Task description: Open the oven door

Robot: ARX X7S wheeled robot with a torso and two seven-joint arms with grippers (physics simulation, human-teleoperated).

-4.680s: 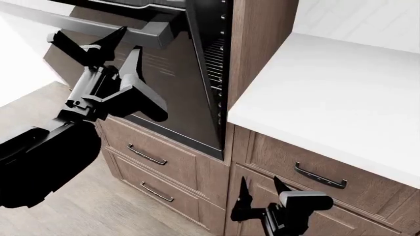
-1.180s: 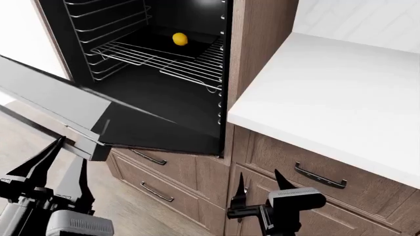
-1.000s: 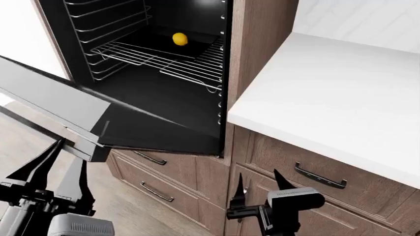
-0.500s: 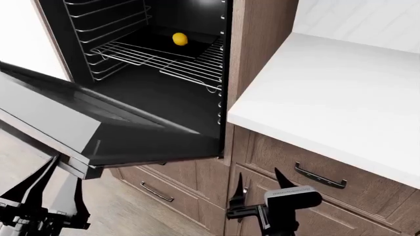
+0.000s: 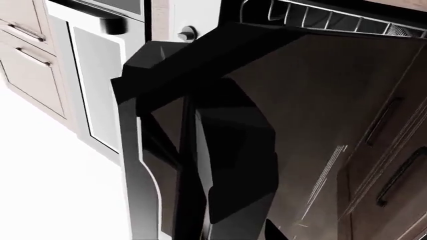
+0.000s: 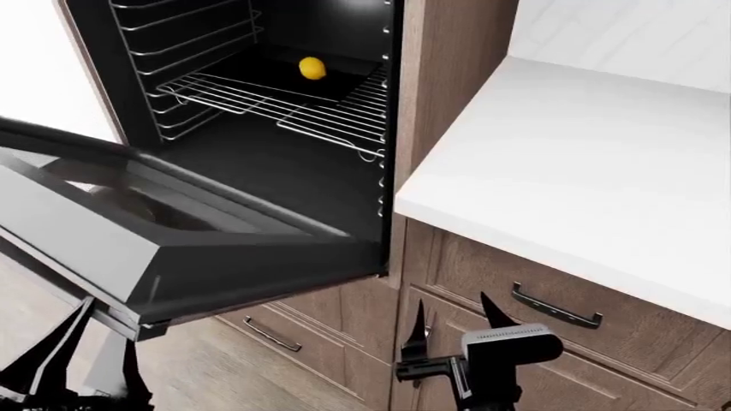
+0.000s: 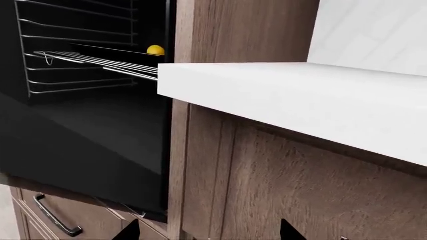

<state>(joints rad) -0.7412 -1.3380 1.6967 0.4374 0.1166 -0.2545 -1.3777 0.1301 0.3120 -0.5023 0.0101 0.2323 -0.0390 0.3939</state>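
at far left in the head view the left gripper (image 6: pixel 71 360) hangs just under the front edge of the oven door (image 6: pixel 149 235), fingers spread and grasping nothing. the door is swung only partly down, the cavity with its wire rack (image 6: pixel 286 103) and a small yellow thing, perhaps a lemon (image 6: pixel 311 68), fully exposed. the task looks still under way. at right the right gripper (image 6: pixel 449 330) idles spread before the lower cabinets.

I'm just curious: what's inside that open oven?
A small yellow fruit, likely a lemon, sits on a dark tray atop the wire rack. The oven door hides part of the floor.
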